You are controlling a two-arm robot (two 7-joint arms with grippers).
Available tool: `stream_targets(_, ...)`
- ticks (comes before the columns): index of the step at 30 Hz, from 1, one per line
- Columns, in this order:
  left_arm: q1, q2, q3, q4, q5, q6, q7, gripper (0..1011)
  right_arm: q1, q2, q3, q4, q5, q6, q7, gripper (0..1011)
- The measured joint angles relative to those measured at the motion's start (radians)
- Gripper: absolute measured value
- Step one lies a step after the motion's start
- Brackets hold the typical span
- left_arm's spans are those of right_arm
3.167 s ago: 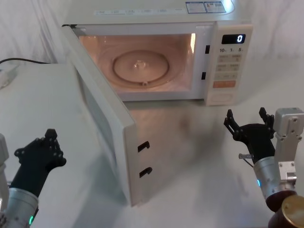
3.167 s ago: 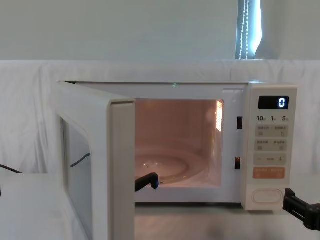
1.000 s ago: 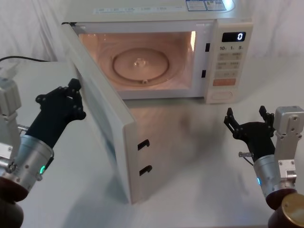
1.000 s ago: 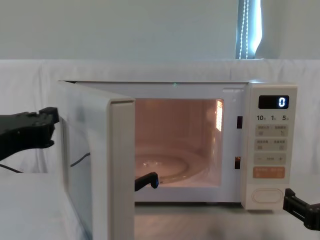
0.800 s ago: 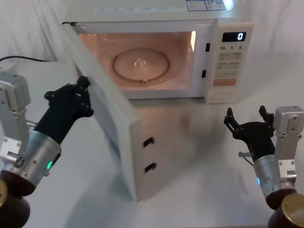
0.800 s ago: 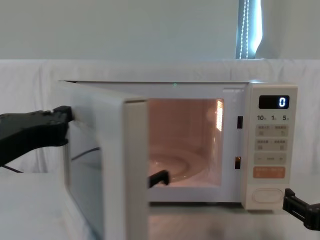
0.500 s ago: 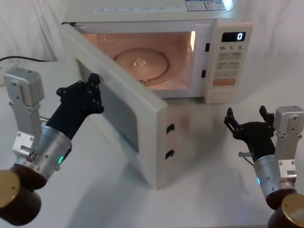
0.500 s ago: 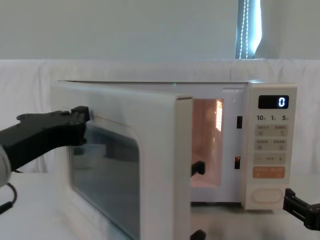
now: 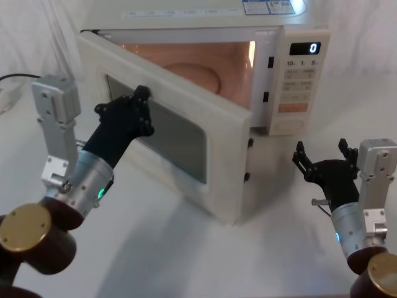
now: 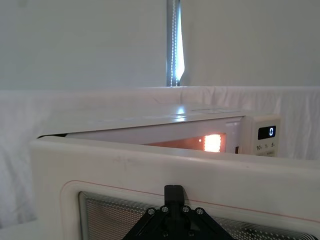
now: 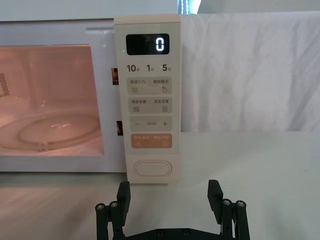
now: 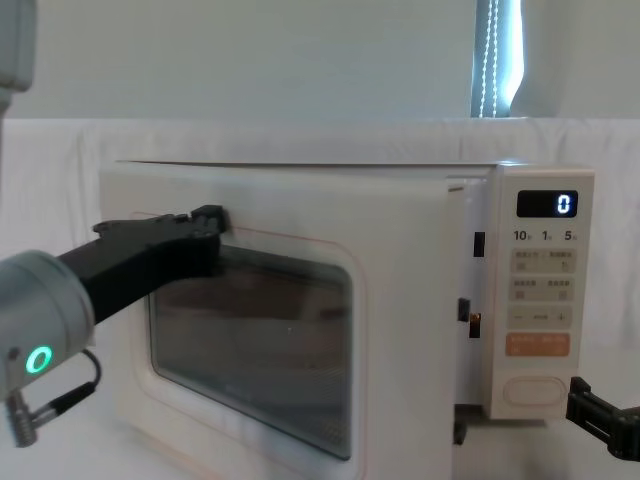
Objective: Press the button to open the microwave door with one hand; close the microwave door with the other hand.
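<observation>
Microwave door (image 9: 186, 133) half-shut — my left pincer (image 9: 139, 112), clenched, presses its window; next, push until it latches. Right pincer (image 9: 324, 162) released — parked.

We take the microwave (image 9: 186, 25) as our landmark. It stands at the back of the table (image 9: 186, 261). Its door (image 9: 180, 124), hinged at the microwave's left edge, swings out at a slant before the cavity (image 9: 205, 62), with a gap at its free right edge. Our left gripper (image 9: 138, 108) rests against the door's outer face, near the upper left of the window (image 9: 167, 130), so it lies before the microwave's left half. The keypad (image 9: 301, 81) sits at the microwave's right end, with the button (image 11: 155, 168) at its bottom. Our right gripper (image 9: 327, 166) sits before the microwave's right end, well apart from the button and to the right of the door's free edge.
</observation>
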Motion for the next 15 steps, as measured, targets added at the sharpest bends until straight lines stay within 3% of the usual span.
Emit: stream_targets(15,-0.097,-0.074,0.051,0.115,0.008,-0.012,0.022,0,0.0,0.0,0.0,0.0,0.0,0.0,0.0,1002)
